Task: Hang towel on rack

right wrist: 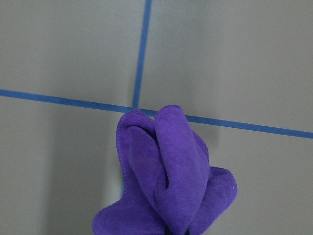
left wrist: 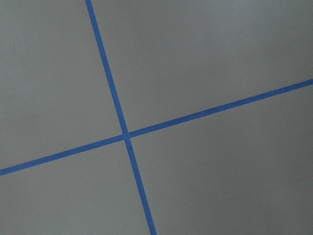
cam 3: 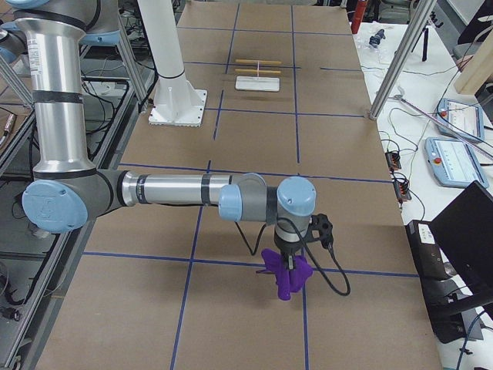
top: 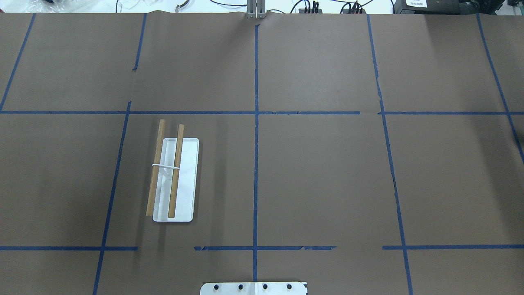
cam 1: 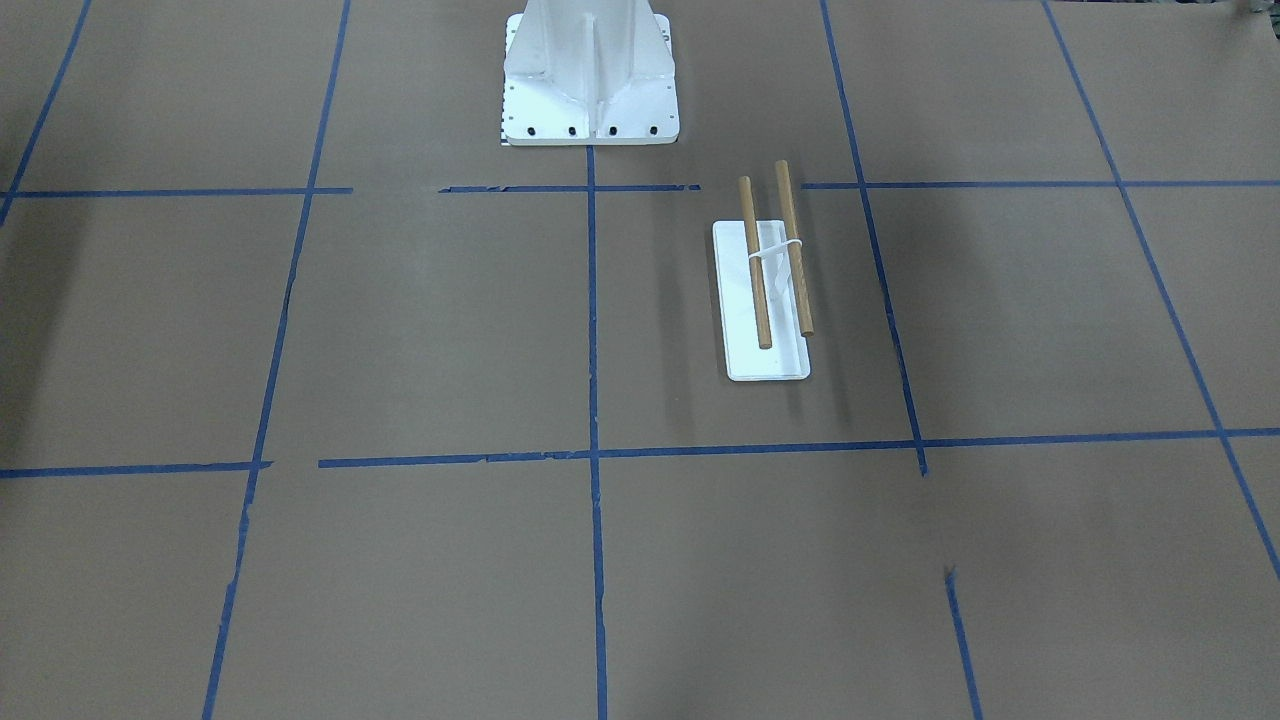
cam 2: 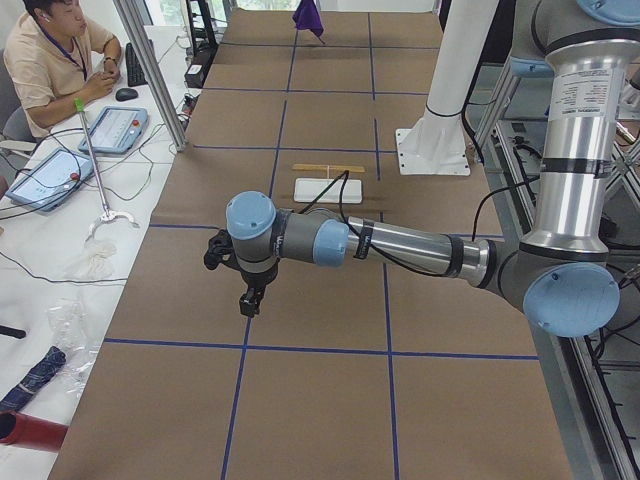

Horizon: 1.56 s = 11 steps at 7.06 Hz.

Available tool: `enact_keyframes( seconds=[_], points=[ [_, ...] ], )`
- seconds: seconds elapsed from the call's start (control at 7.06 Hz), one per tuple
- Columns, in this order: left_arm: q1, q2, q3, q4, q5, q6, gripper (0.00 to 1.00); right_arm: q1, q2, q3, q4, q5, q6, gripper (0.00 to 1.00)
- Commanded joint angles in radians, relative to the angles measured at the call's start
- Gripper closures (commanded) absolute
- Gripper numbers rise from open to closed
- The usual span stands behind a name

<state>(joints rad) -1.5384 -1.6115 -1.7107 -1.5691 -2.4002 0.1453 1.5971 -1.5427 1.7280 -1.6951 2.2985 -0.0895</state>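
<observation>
The rack (top: 185,180), a white base with two wooden dowels, stands on the table's left half; it also shows in the front view (cam 1: 765,355). Neither gripper shows in the overhead or front view. The purple towel (cam 3: 285,279) hangs bunched under my right gripper (cam 3: 291,260) far out to the right of the rack. In the right wrist view the towel (right wrist: 168,181) hangs close in front of the camera, over a tape cross; the fingers are hidden. My left gripper (cam 2: 250,303) hovers over bare paper far left of the rack; I cannot tell whether it is open.
The white bolted pedestal (cam 1: 590,80) stands at the robot's side of the table. Brown paper with blue tape lines (left wrist: 124,134) covers the table. An operator (cam 2: 50,50) sits at a side desk with tablets and cables.
</observation>
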Motion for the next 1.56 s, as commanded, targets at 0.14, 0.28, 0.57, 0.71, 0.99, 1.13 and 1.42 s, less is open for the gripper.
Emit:
enact_keyframes(
  seconds=[0.14, 0.28, 0.57, 0.71, 0.99, 1.13, 1.42],
  points=[
    [0.027, -0.069, 0.000, -0.047, -0.002, -0.161, 0.00, -0.170, 0.129, 0.280, -0.153, 0.208, 0.291, 1.00],
    [0.047, -0.073, 0.015, -0.181, -0.004, -0.279, 0.00, -0.245, 0.227, 0.280, -0.153, 0.228, 0.404, 1.00],
    [0.117, -0.106, 0.025, -0.365, -0.034, -0.539, 0.00, -0.443, 0.445, 0.243, -0.141, 0.220, 0.673, 1.00],
    [0.189, -0.123, 0.020, -0.440, -0.049, -0.596, 0.00, -0.495, 0.505, 0.228, -0.108, 0.219, 0.771, 1.00],
    [0.269, -0.180, 0.026, -0.619, -0.135, -0.933, 0.00, -0.569, 0.588, 0.133, 0.093, 0.214, 0.940, 1.00],
    [0.349, -0.252, 0.034, -0.691, -0.134, -1.143, 0.00, -0.600, 0.655, 0.090, 0.170, 0.213, 1.067, 1.00],
    [0.490, -0.345, 0.042, -0.833, -0.123, -1.454, 0.00, -0.643, 0.751, 0.056, 0.236, 0.173, 1.183, 1.00]
  ],
)
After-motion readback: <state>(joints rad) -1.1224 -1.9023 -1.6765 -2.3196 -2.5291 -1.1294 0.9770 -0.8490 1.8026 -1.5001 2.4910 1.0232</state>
